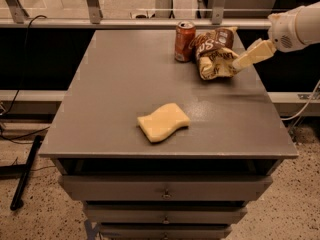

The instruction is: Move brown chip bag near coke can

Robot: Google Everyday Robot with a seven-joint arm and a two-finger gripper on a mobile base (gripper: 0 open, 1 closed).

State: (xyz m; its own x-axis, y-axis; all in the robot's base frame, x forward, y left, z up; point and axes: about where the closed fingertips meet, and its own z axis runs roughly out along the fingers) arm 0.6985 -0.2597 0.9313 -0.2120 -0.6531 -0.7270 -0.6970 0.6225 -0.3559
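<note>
Presently the brown chip bag (215, 51) lies crumpled on the far right part of the table top, close to the back edge. Its dark-brown face carries white lettering, and a pale yellow end is turned toward the front. It sits just beside the coke can (185, 41), on the can's right. The bag's upper left corner appears to reach the can, though contact cannot be confirmed.

The coke can stands upright with its silver top showing, near the back edge and slightly right of centre.

The gripper (245, 59) is at the bag's right side, well above the table top and slanting down to the left, with its pale tip at the bag's right edge. Whether its jaws are spread, pressed together or pinching the bag cannot be told from this view. The white arm (297, 28) enters from the right edge of the view, above and beyond the table's right side.

A yellow wavy sponge (163, 122) lies flat nearer the front edge, about midway across and well apart from the bag and the can.

The grey table (110, 84) has drawers (165, 191) below its top. A railing (125, 23) runs behind it. A black cable (20, 49) hangs at the left, over a speckled floor (30, 219).
</note>
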